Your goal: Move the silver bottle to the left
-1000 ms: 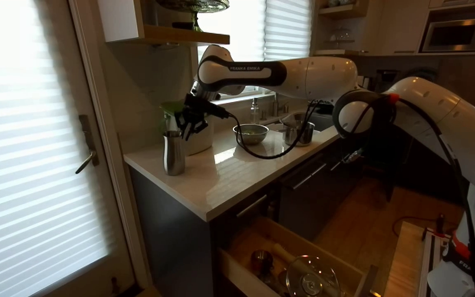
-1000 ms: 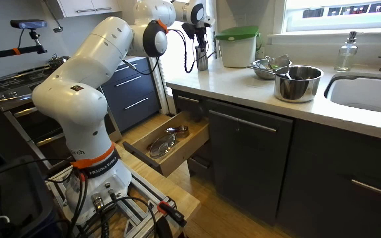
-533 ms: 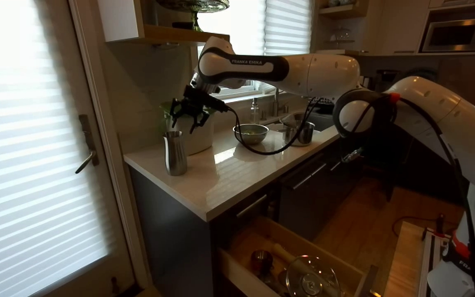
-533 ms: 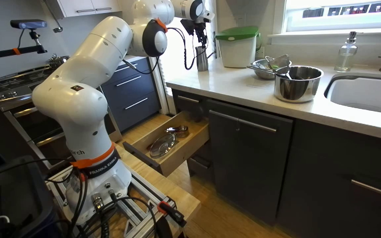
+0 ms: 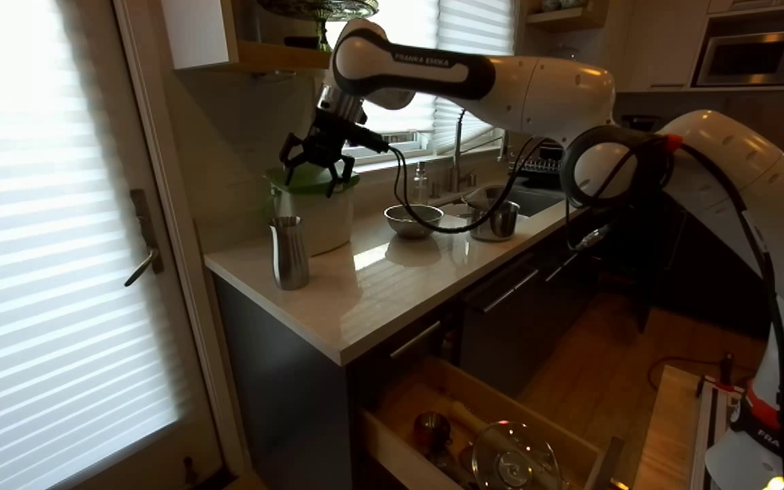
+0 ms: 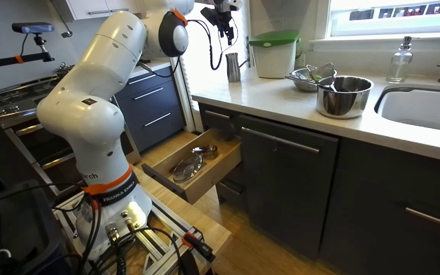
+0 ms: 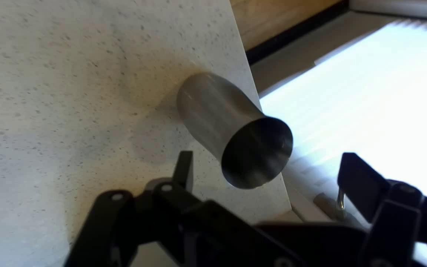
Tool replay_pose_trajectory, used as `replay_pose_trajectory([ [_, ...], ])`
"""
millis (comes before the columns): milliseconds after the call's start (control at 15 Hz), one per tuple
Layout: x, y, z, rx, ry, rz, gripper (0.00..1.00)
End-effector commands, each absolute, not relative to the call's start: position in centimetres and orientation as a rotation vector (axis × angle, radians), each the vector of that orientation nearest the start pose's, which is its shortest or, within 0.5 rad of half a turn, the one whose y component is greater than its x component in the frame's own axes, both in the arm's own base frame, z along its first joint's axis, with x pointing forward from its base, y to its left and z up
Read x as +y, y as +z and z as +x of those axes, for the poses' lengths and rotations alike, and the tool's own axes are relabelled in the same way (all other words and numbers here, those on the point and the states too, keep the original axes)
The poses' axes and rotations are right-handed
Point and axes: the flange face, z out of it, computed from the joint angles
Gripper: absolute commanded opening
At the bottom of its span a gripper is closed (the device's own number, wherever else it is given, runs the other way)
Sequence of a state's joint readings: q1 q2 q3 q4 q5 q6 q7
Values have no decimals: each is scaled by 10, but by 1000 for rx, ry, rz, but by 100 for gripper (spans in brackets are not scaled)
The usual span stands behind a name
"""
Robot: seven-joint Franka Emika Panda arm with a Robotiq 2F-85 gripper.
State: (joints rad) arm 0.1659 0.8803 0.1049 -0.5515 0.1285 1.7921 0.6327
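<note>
Wrist view: the silver bottle (image 7: 221,115) stands upright near the end edge of the counter (image 7: 69,92), its mouth uncovered. The hand (image 7: 271,172) hangs above it, fingers (image 7: 363,185) spread well apart and holding nothing; both exterior views show a gap between them and the bottle's rim.

There's little counter left on that side (left, as the arm (image 6: 97,91) faces it), so I'd judge the move made and the step in hand a tidy exit. To do that well, climb straight up first, swing away afterwards, and bring the fingers together only once they're past the rim. A bottle this slim would likely tip at a nudge, and the edge is close. If it must go farther, a low, soft grip would serve better than a push.

Next out, the white tub (image 6: 275,61) stands beside the bottle; give its green lid (image 6: 275,38) room too. The bowl (image 5: 402,225) and the pot (image 6: 342,101) sit farther along and should be no bother. Overhead, I'd watch the shelf (image 5: 283,57): in an exterior view the arm overlaps its end, and I can't tell how much room lies between. Beyond the counter's end is the door (image 5: 103,238).
</note>
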Motion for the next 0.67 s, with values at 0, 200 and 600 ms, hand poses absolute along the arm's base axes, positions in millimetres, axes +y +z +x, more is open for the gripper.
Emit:
replay_pose_trajectory([
  [0,169,580,722,427,-161,-2862,100],
  [200,167,617,687,289,-79,-2948,100],
  [600,177,662,664,102,-209,-3011,100],
])
